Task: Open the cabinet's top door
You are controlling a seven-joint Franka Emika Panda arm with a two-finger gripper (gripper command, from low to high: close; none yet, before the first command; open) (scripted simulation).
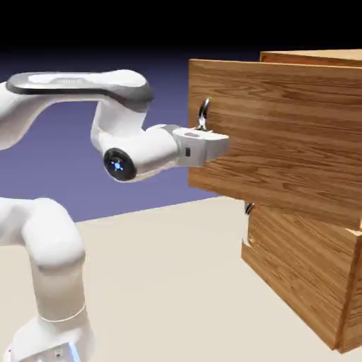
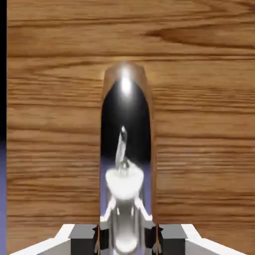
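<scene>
Tool (image 2: 127, 240) clenches the handle (image 2: 125, 114); pulling the door (image 1: 283, 134), already ajar, seems underway, next needing a wider arc

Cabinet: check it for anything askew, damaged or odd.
The top door stands swung open, angled out from the cabinet, which fits the task. The gripper is closed on its handle. No damage or spill shows.

a plain, pale beige table (image 1: 162, 283) is shown in the exterior view. at the exterior view's right it is occupied by the wooden cabinet (image 1: 300, 272), at the lower left by the white robot base (image 1: 53, 343).
</scene>
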